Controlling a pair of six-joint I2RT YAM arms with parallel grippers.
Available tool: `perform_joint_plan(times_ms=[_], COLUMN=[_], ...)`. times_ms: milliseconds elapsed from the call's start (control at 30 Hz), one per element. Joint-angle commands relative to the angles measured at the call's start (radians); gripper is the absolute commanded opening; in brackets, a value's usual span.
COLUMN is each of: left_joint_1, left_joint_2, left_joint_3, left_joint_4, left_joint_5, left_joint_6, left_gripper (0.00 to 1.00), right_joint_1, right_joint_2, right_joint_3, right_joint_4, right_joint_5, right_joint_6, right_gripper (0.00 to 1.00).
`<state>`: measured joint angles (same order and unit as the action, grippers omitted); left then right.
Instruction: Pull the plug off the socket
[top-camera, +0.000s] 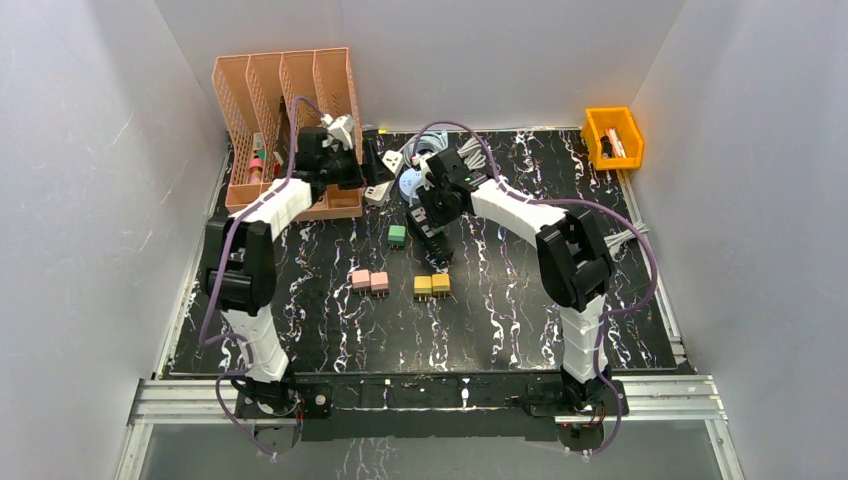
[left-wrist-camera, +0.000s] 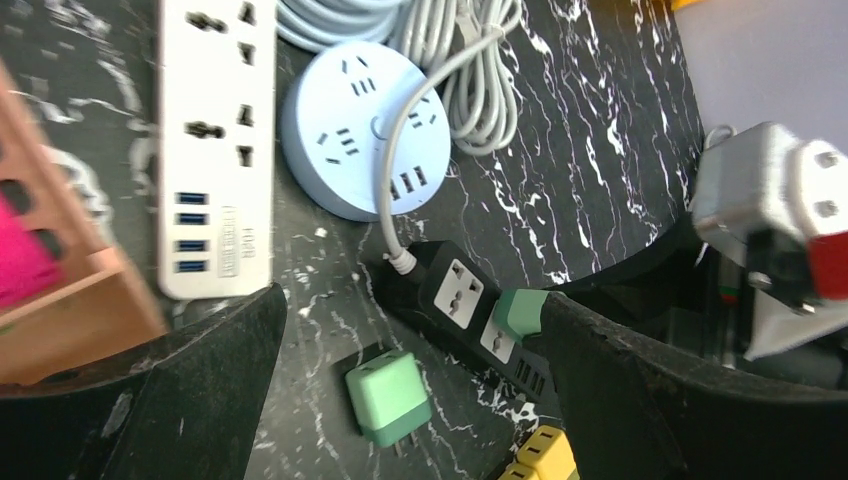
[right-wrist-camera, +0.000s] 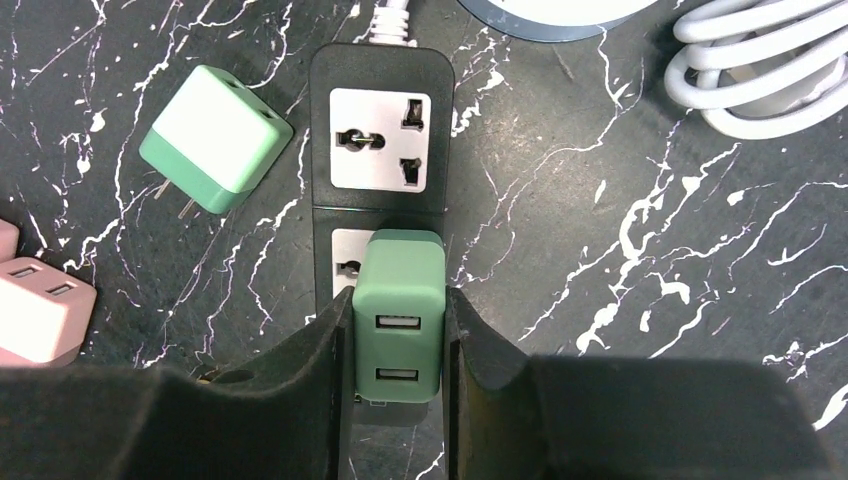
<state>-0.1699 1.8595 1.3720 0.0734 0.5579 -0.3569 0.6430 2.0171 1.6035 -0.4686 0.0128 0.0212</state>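
The right gripper (right-wrist-camera: 398, 305) has its two black fingers (right-wrist-camera: 322, 345) pressed onto the sides of the green plug (right-wrist-camera: 398, 275), one on each side, so it is pinching the plug. The green plug is in the lower middle of the right wrist view. It is stuck in the second socket of the black power strip (right-wrist-camera: 380, 120), and its two little slots face up. The first socket of the strip is just above the plug in the picture, and its holes show. A loose green plug (right-wrist-camera: 215, 138) lies in the upper left, near the strip but not touching it. Pink plugs (right-wrist-camera: 35, 305) peek in at the left edge. A white cord (right-wrist-camera: 760, 70) is coiled in the upper right. The left gripper (left-wrist-camera: 415, 310) has its fingers (left-wrist-camera: 200, 380) spread wide apart, and it hangs above the table (left-wrist-camera: 600, 130). In the left wrist view the black power strip is in the lower middle, with the green plug on it. A round blue socket (left-wrist-camera: 365, 130) is at the top middle. A long white power strip (left-wrist-camera: 215, 150) lies just beside it on the left. Yellow plugs (left-wrist-camera: 545, 455) show at the bottom edge, and an orange rack (left-wrist-camera: 60, 300) is at the left edge. In the top view a yellow bin (top-camera: 612, 135) sits in the upper right corner of the table.
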Motion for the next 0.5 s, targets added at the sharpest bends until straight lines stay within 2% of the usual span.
perform_joint_plan(times_ms=[0,233,467], left_joint_1=[-0.053,-0.099,-0.145], left_joint_2=[0.065,0.148,0.194], left_joint_3=[0.083,0.179,0.224], left_joint_4=[-0.001,-0.001,0.032], left_joint_5=[-0.004,0.023,0.066], left_joint_6=[-0.056,-0.115,-0.175], left_gripper=[0.98,0.98,0.98], right_joint_1=[-0.038,-0.132,-0.158], right_joint_2=[-0.068,-0.224,-0.267], right_joint_3=[0.007,-0.068,-0.055], right_joint_4=[0.067,0.218,0.219], right_joint_5=[0.011,-0.034,-0.05], right_joint_6=[0.011,0.094,0.1], right_gripper=[0.0,0.0,0.0])
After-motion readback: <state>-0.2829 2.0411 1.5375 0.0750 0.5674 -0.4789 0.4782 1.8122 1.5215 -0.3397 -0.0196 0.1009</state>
